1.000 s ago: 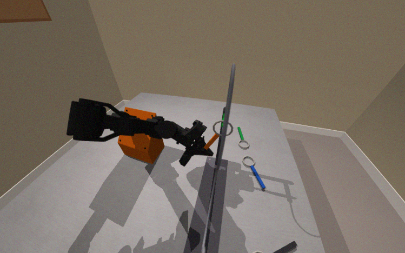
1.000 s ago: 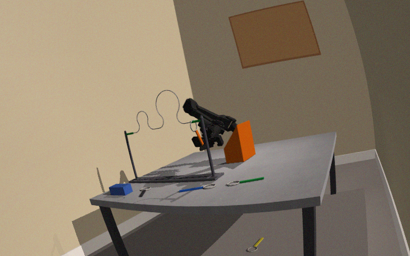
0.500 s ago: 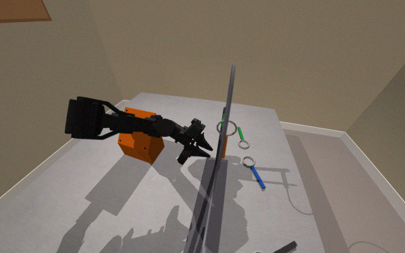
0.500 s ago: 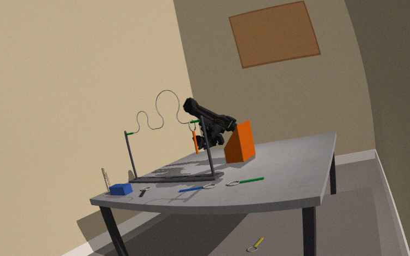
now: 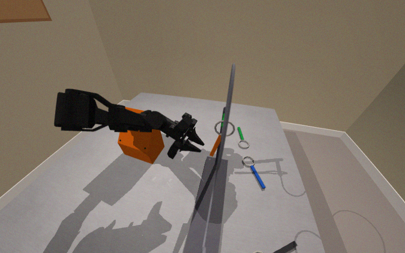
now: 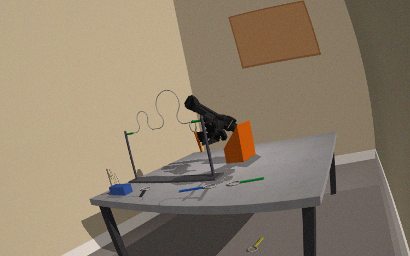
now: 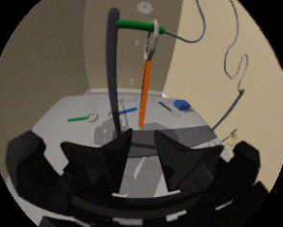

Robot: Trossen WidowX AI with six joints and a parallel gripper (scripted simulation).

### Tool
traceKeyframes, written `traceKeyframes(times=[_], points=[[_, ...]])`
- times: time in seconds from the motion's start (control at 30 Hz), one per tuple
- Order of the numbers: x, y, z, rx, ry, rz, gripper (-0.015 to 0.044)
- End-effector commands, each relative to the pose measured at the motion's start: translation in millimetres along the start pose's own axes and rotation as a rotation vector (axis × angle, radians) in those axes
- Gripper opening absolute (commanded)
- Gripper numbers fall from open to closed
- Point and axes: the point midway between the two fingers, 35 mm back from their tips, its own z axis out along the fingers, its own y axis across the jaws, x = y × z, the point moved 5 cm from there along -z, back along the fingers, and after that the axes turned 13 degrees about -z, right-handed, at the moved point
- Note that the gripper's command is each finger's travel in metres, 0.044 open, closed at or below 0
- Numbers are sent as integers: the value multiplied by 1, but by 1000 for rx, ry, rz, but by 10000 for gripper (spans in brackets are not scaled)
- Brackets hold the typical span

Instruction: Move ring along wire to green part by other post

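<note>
The ring (image 5: 214, 127) (image 6: 190, 126) (image 7: 155, 34) hangs around the green part (image 6: 196, 121) (image 7: 132, 24) beside the near post (image 6: 207, 146) (image 7: 111, 63), close to where the thin grey wire (image 6: 167, 90) (image 7: 190, 42) begins. Its orange handle (image 5: 216, 145) (image 6: 197, 140) (image 7: 145, 94) points down, somewhat tilted. My gripper (image 5: 202, 148) (image 7: 143, 132) is partly open and empty, with a gap to the handle in the top view. In the wrist view the handle's lower end shows just above the gap between the fingertips. The other green part (image 6: 130, 133) (image 7: 240, 91) is at the far post (image 6: 130, 156).
The dark base bar (image 6: 174, 179) joins the posts on the table. Beyond it lie a green-handled ring tool (image 5: 240, 133) (image 6: 251, 180), a blue-handled one (image 5: 257, 177) (image 6: 191, 189) and a dark-handled one (image 6: 142, 192). A blue block (image 6: 120, 189) (image 7: 182, 105) stands near the table's edge.
</note>
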Motion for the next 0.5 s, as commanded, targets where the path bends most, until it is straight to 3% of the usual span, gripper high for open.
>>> traceKeyframes(times=[0.0,0.4,0.47], points=[[0,-1,-1,3,3,4,160],[0,-1,-1,3,3,4,160],[0,0,-9,-1,0,0,212]])
